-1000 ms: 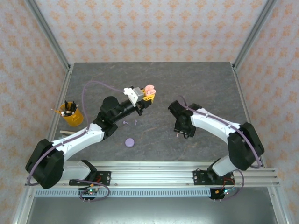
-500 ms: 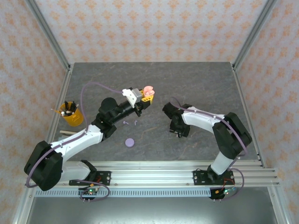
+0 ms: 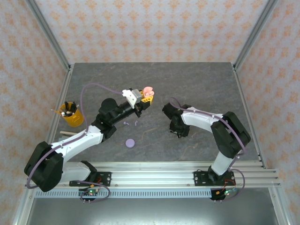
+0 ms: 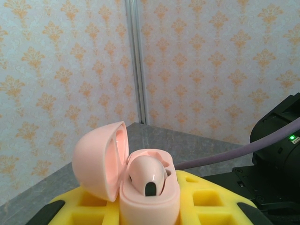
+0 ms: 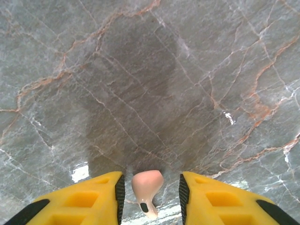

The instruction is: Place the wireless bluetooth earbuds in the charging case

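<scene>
Top external view, from my 6 o'clock outward: a small round lilac case (image 3: 130,143) lies flat on the grey, veined stone table (image 3: 201,84), just beyond the arm bases. A little further, near centre, two tiny stemmed lilac earbuds (image 3: 136,123) lie side by side, apart from that case.

At 3 o'clock of them the right gripper (image 3: 178,132) points down at the table. On its wrist camera I see its chunky yellow fingers (image 5: 84,201), pocketed on top and edged with black pads, spread. A smooth pale pink earbud (image 5: 146,184) lies on the glossy stone between them, with a gap on either side and its dark-tipped stem toward 6 o'clock.

At 12 o'clock of the lilac pair, the left gripper (image 3: 146,97) pinches the pink charging case (image 3: 148,89). From the left wrist camera the case looks rounded and matte. Its domed lid (image 4: 96,161) is swung open toward 9 o'clock, and a second pink earbud (image 4: 146,174) sits in the base.

Far off at the table's 9 o'clock stands an orange cup (image 3: 71,116) holding pens.
</scene>
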Motion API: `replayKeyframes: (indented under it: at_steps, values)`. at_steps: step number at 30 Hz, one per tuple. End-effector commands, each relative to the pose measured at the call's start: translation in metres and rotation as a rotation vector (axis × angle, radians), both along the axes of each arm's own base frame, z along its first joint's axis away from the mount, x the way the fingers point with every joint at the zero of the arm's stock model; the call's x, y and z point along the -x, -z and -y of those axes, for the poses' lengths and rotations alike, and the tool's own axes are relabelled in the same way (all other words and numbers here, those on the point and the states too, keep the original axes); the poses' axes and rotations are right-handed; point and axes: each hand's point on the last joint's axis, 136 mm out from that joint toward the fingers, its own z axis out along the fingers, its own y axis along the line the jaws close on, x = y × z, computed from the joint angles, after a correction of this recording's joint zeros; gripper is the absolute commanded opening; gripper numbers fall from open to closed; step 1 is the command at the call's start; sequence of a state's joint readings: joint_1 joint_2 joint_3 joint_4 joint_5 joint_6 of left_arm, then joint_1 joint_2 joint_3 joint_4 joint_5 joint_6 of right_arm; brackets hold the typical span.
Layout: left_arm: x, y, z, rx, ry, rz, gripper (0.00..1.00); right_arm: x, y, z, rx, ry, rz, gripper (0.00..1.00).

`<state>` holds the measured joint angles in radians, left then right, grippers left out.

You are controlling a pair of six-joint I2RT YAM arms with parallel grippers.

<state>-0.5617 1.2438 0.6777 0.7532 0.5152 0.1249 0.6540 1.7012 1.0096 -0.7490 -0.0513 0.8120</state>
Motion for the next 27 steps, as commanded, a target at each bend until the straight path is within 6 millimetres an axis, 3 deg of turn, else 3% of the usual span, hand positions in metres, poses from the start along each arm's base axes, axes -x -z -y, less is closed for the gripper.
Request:
replayKeyframes:
  at_steps: [1,16,27]
  values:
    - [0.000,-0.010,-0.005,0.032,-0.009,0.034,0.00,0.000,0.008,0.008,0.040,0.018,0.001,0.33]
    - [-0.001,-0.012,-0.005,0.035,-0.010,0.037,0.00,0.011,0.018,0.012,0.028,0.022,-0.028,0.32]
    - [0.000,-0.015,-0.005,0.037,-0.008,0.036,0.00,0.016,0.017,0.013,-0.006,0.028,-0.020,0.21]
